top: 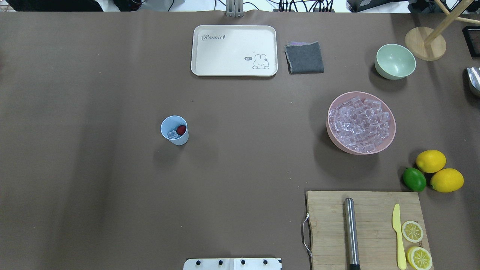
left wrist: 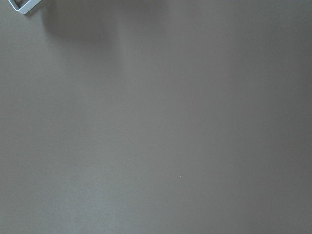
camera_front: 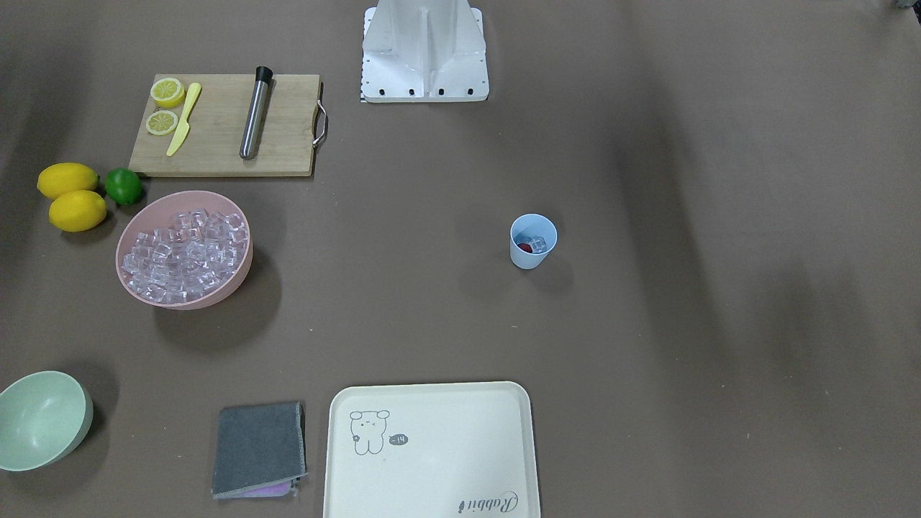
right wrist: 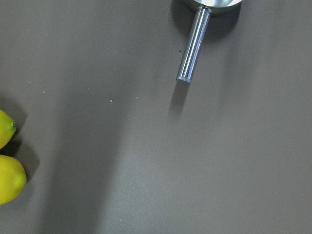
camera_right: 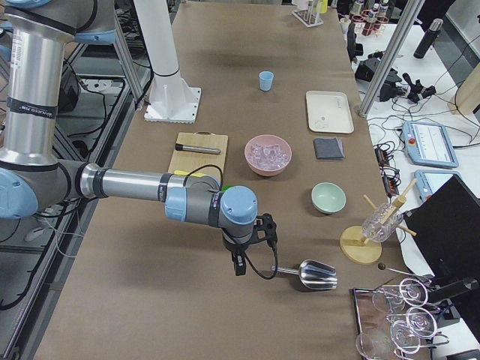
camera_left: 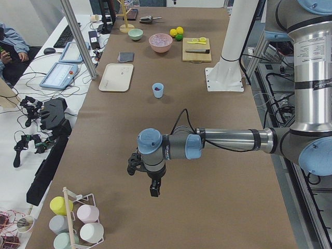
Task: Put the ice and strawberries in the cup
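Overhead exterior puts the cup [top: 174, 129] upright and alone on the open table [top: 93, 187], on my left arm's side, well apart from everything else. As I judge it, that is the weak spot: a light, narrow cup with nothing bracing it could be tipped by a careless pass of either arm, and what it holds would spill across the table. If another load of ice is wanted, the carry from the far side is long. A heaped scoop [camera_right: 311, 274] would likely shed slick cubes on the way, and the cup's small mouth leaves little room for a sloppy pour.

Both arms are parked well above opposite ends of the table. The left gripper [camera_left: 150, 181] shows only in the left side view and the right gripper [camera_right: 241, 261] only in the right one, hanging just beside the scoop's handle, so I cannot tell whether either is clenched or released. Neither wrist camera shows any fingers.

Inside the cup lie a strawberry [top: 181, 129] and, touching it, some ice [top: 173, 134] — low in the cup, well below the rim. The pink bowl [top: 330, 131] on the right arm's side is heaped with clear cubes. The green bowl [top: 382, 71] and tray [top: 234, 71] sit along the far edge.
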`<action>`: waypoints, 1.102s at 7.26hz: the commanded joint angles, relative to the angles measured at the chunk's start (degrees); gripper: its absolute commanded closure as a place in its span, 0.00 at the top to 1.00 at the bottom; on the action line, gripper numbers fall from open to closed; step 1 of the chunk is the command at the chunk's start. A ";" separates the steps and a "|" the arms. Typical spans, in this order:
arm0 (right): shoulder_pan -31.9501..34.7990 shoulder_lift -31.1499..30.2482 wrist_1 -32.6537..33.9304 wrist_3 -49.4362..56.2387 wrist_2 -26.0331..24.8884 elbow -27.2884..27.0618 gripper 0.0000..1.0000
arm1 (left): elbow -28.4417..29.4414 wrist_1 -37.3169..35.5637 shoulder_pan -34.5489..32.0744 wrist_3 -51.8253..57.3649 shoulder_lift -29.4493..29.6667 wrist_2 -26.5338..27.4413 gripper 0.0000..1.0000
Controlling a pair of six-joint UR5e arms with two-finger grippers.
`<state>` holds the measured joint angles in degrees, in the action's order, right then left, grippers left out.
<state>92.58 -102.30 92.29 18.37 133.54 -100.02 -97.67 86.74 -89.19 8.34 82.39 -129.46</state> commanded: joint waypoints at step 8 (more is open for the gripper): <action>-0.03 0.08 0.00 0.00 0.14 0.01 1.00 | -0.33 0.01 -0.02 0.01 -0.04 -2.11 0.98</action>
<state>92.55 -102.22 92.28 18.37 133.68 -100.02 -97.97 86.75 -89.21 8.35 82.35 -131.07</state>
